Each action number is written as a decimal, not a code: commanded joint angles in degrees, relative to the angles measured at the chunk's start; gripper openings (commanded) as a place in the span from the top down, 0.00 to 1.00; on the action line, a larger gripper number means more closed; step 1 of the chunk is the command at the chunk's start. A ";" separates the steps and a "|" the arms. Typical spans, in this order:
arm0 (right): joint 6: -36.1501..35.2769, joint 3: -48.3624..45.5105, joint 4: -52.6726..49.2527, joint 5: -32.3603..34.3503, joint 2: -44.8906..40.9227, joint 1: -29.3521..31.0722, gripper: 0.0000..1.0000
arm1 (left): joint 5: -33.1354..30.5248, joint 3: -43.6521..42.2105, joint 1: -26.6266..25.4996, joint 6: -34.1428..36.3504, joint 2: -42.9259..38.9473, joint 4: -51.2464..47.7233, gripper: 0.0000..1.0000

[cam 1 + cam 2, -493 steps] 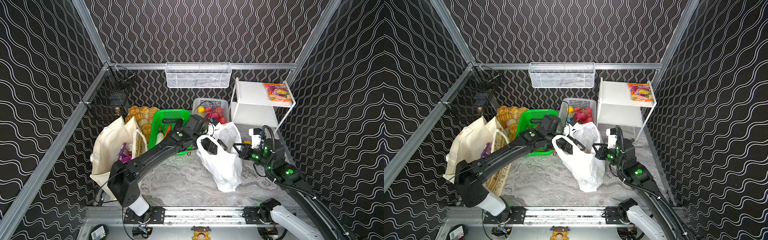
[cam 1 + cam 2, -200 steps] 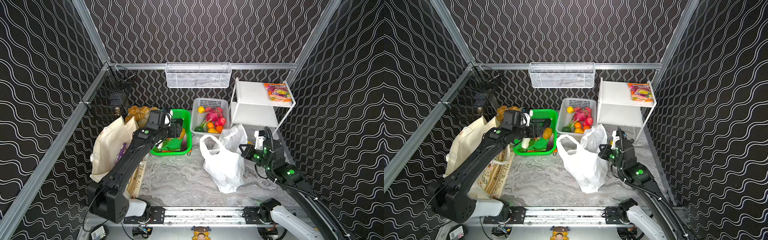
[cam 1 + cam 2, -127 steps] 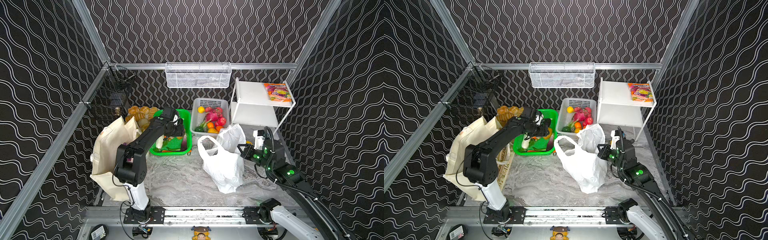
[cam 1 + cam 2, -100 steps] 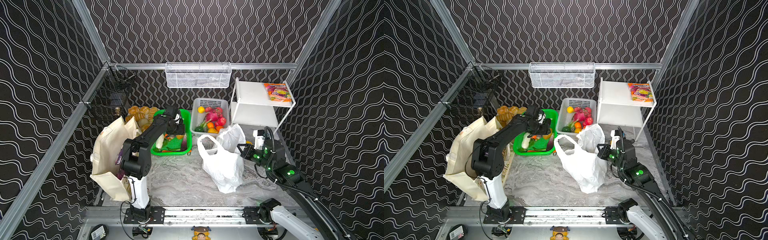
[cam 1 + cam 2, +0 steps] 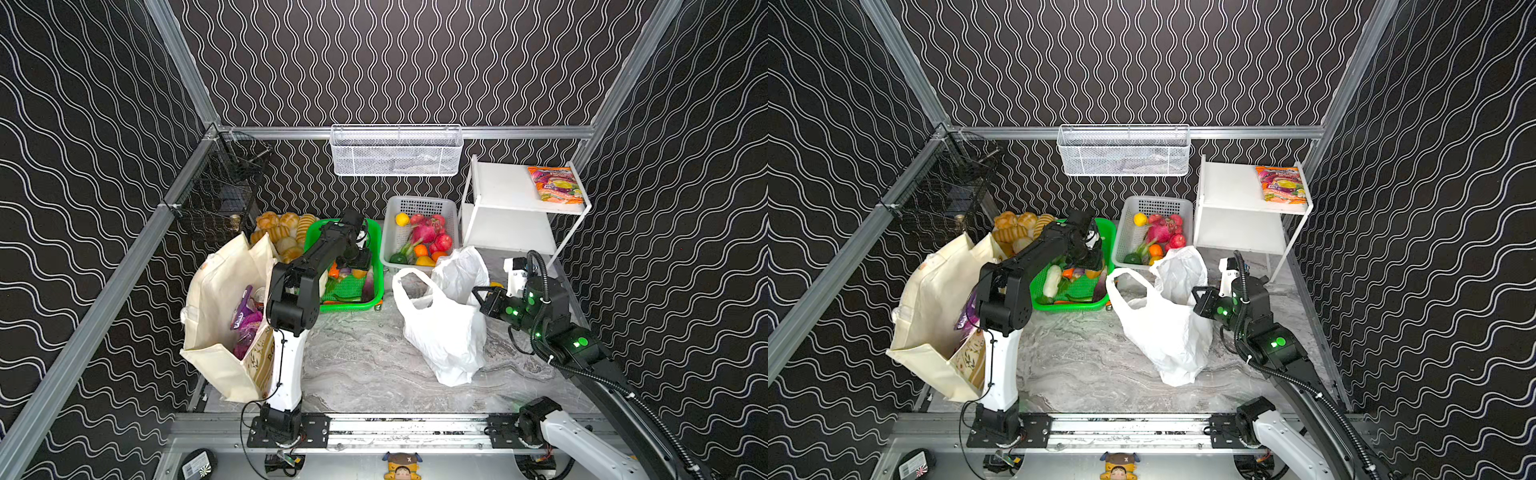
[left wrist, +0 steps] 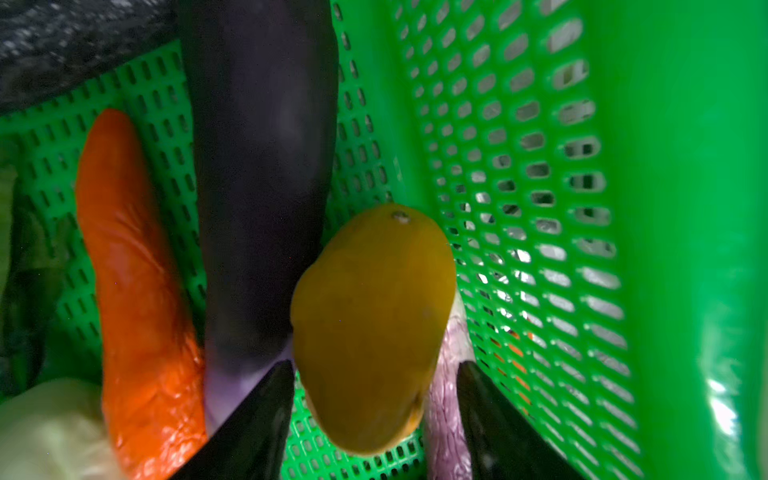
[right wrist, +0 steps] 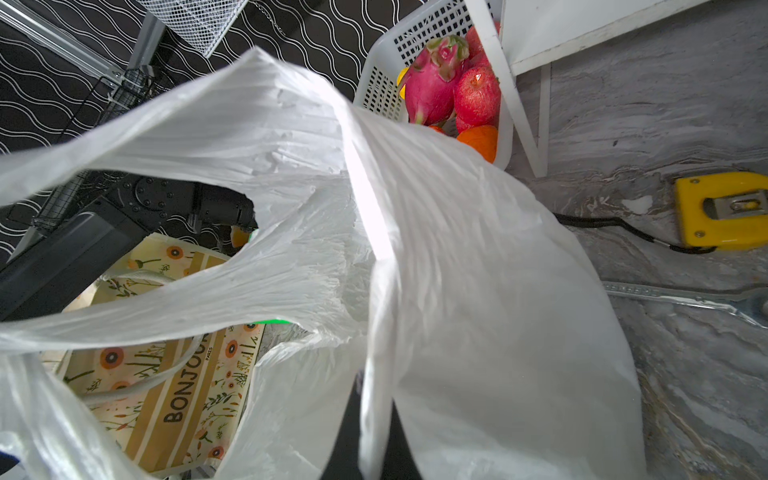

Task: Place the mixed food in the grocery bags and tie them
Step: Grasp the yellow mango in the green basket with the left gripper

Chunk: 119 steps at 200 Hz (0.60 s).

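In green basket (image 5: 349,306), left gripper (image 6: 374,365) agape round one yellow vegetable (image 6: 370,316) — right gripper (image 5: 478,294) tight on bag (image 5: 440,328).

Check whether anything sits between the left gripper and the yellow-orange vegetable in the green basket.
Nothing visible does. The left gripper has its fingers open on either side of the yellow-orange vegetable; the purple eggplant lies alongside, outside them.

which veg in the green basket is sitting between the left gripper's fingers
The yellow-orange one, flanked by the open left gripper; the orange carrot and dark purple aubergine lie off to one side.
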 commanded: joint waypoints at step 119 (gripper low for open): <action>1.27 -0.21 1.28 -1.72 -0.92 0.02 1.00 | 3.11 0.46 0.12 2.71 -0.99 0.69 0.47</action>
